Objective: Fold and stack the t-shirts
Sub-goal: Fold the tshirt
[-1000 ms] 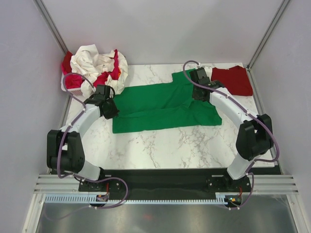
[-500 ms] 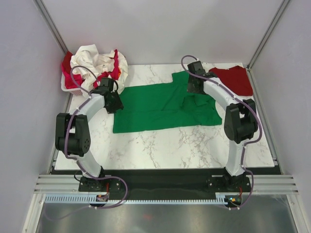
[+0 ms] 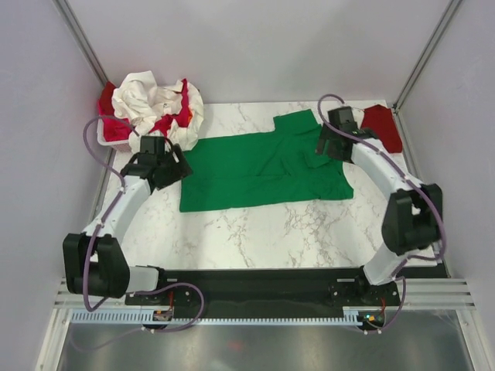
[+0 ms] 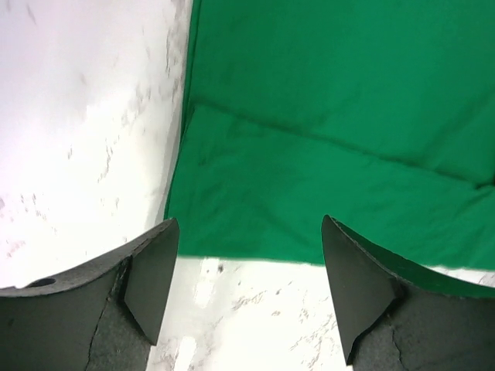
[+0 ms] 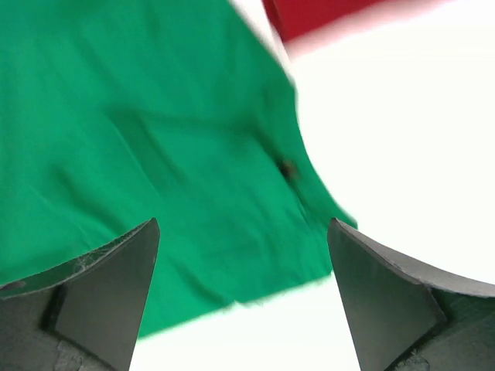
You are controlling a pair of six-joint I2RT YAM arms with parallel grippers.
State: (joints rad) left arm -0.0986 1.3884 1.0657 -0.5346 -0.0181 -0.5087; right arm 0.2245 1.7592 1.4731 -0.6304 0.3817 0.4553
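Both left claw (image 4: 247,224) and right claw (image 5: 244,224) gape empty by the green shirt (image 3: 263,166); basket (image 3: 100,140) holds crumpled shirts (image 3: 151,100).

Setting: a robotics laboratory test cell. The marble-patterned surface (image 3: 255,232) is enclosed along its left, far and right edges by plain pale wall panels (image 3: 255,46). One metal frame post (image 3: 80,39) rises at the far-left corner and a second post (image 3: 425,50) at the far-right corner. At the near edge, a black base plate (image 3: 263,282) carries the left arm (image 3: 128,197) and the right arm (image 3: 379,166), both with exposed purple cables (image 3: 87,143). An aluminium rail (image 3: 437,292) and a slotted cable duct (image 3: 263,315) run alongside that edge.
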